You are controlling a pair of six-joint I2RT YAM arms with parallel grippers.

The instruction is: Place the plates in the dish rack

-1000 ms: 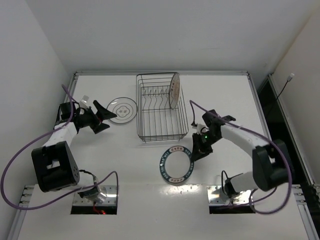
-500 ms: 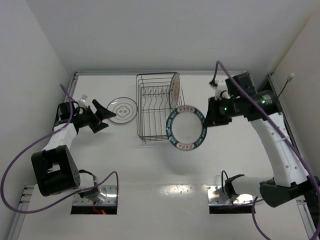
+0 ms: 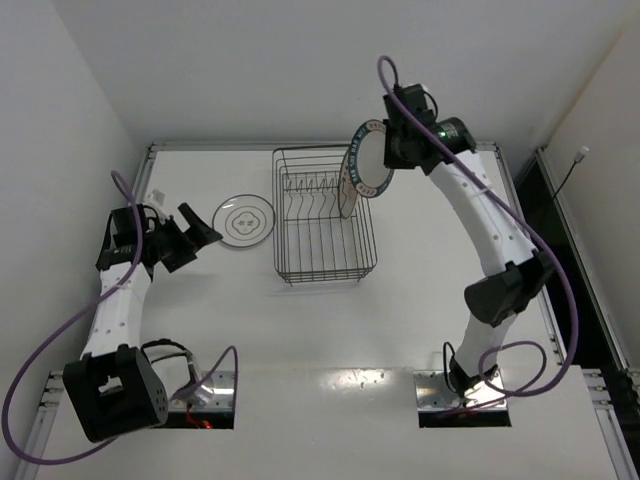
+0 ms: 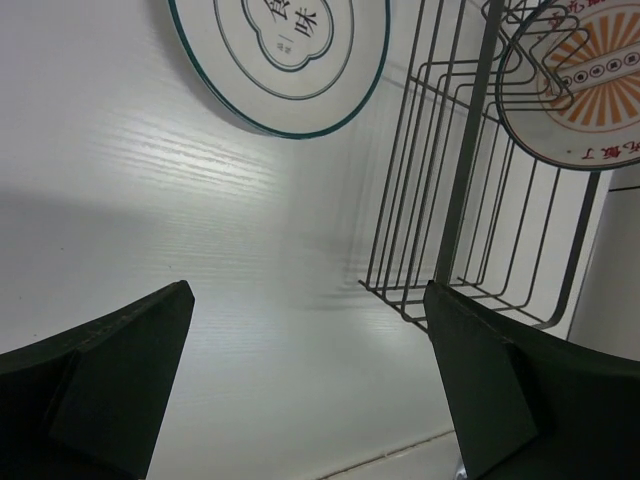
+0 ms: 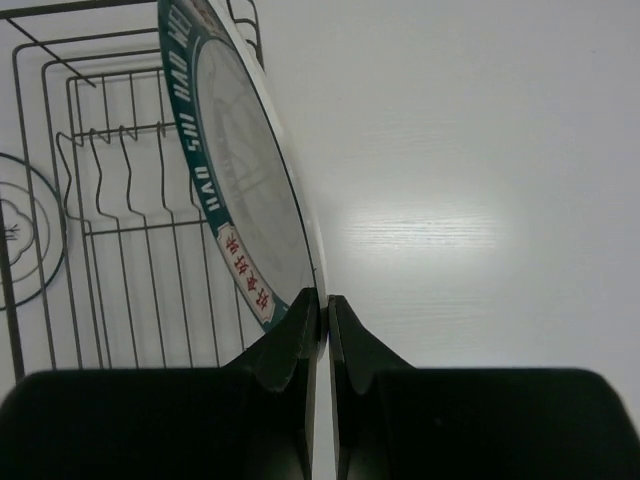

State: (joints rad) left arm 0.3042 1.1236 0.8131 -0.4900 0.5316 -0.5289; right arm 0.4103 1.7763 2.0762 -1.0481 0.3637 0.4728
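Observation:
My right gripper [image 3: 393, 150] is shut on the rim of the white plate with the dark blue-green lettered rim [image 3: 368, 160]. It holds the plate on edge in the air over the far right end of the dark wire dish rack [image 3: 322, 270]. In the right wrist view the fingers [image 5: 322, 300] pinch the plate [image 5: 240, 170] above the rack [image 5: 120, 220]. The orange-centred plate [image 4: 580, 90] stands upright in the rack. The ringed plate [image 3: 244, 220] lies flat on the table left of the rack. My left gripper [image 3: 195, 235] is open and empty, just left of that plate [image 4: 285, 50].
The white table [image 3: 440, 300] is walled at the back and on both sides. The rack's upright prongs [image 3: 310, 185] stand in a row to the left of the orange plate. The raised right arm arches over the table's right half.
My right gripper has lifted the lettered plate off the table in front of the rack, carried it up and back, and turned it on edge over the rack's far right end. The left gripper drew back slightly.

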